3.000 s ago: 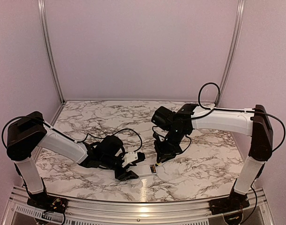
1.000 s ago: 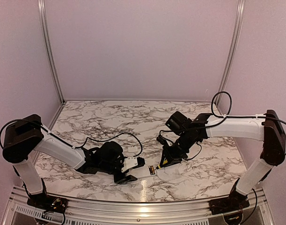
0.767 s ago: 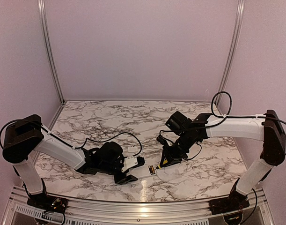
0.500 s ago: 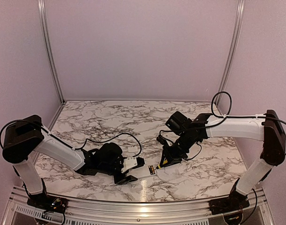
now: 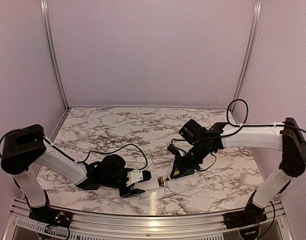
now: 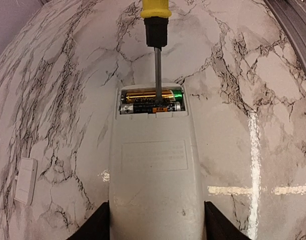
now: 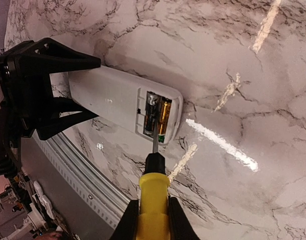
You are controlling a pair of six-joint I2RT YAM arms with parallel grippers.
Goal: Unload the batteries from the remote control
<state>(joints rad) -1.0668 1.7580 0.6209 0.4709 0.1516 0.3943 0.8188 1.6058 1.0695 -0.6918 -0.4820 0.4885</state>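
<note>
Supporting surface: marble table (image 5: pixel 117 125); remote control (image 6: pixel 155 170) laid flat near its front edge.
Left arm: left gripper (image 6: pixel 155 227) clamped across the remote control's near end.
Right arm: right gripper (image 7: pixel 154 220) pinched on the screwdriver (image 7: pixel 154 192) handle.
Recess: batteries (image 6: pixel 151 100) seated side by side, touched by the screwdriver's tip.

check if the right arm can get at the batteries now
Probably yes: the batteries lie exposed in the open recess of the remote control, and the screwdriver in the right gripper has its tip at them. The left gripper grips the opposite end.
</note>
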